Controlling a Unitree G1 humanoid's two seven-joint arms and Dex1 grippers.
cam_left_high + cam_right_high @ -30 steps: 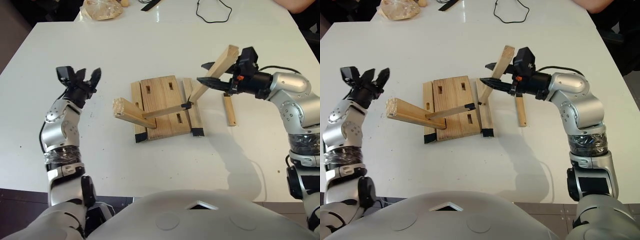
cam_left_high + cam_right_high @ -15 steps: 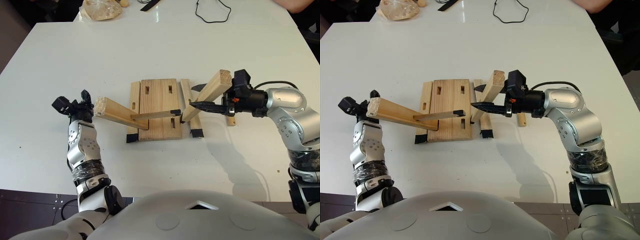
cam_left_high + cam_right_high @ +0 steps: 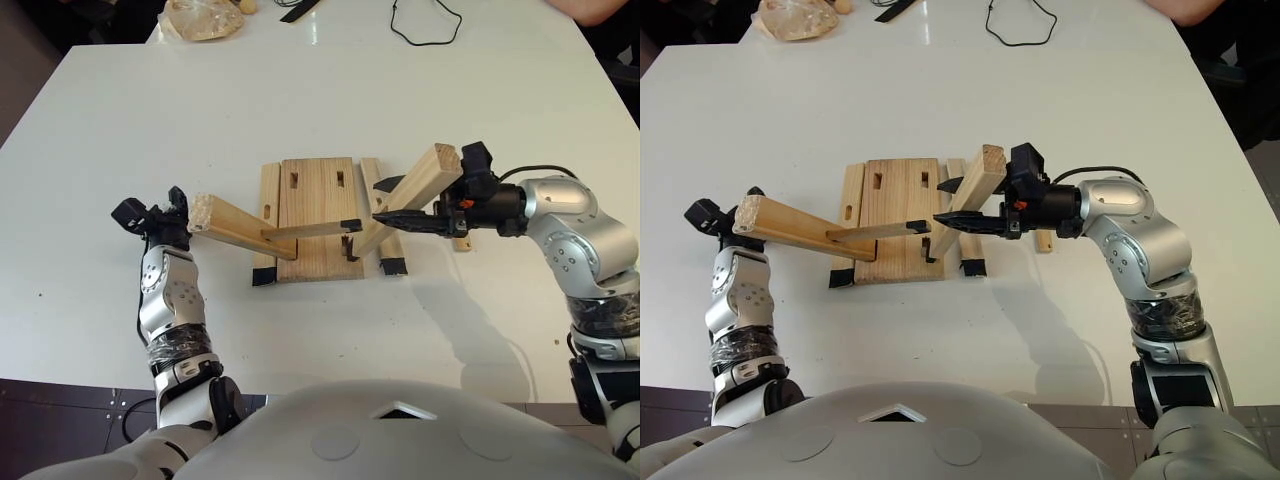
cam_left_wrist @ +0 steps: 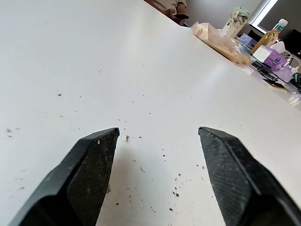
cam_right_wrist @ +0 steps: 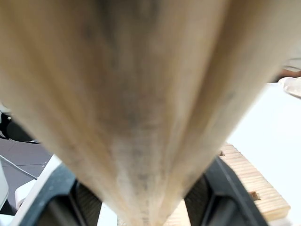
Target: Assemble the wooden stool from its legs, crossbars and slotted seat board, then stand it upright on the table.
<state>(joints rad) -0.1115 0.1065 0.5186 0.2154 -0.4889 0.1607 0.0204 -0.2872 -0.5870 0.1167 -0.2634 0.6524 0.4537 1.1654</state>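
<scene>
The slotted seat board [image 3: 315, 215] lies flat at the table's middle, a narrow slat [image 3: 268, 205] along each side. In the board stands a left leg [image 3: 235, 226] with a thin crossbar [image 3: 310, 230] attached; the right leg [image 3: 412, 193] is separate. My right gripper [image 3: 388, 201] is shut on the right leg [image 5: 136, 94], one finger on each side, holding it tilted above the board. My left gripper [image 3: 165, 208] sits just beyond the left leg's outer end, low over the table. Its fingers [image 4: 94, 155] are open with bare tabletop between them. A loose crossbar [image 3: 460, 238] lies behind my right gripper.
A bag of food [image 3: 205, 18] and a black cable [image 3: 425, 25] lie at the table's far edge. A person's arm [image 3: 600, 8] shows at the far right corner. The white table [image 3: 150, 110] has free room to the left, right and front of the board.
My left arm swung down and inward to the left leg's end. My right gripper carried the right leg toward me and a little leftward over the board.
</scene>
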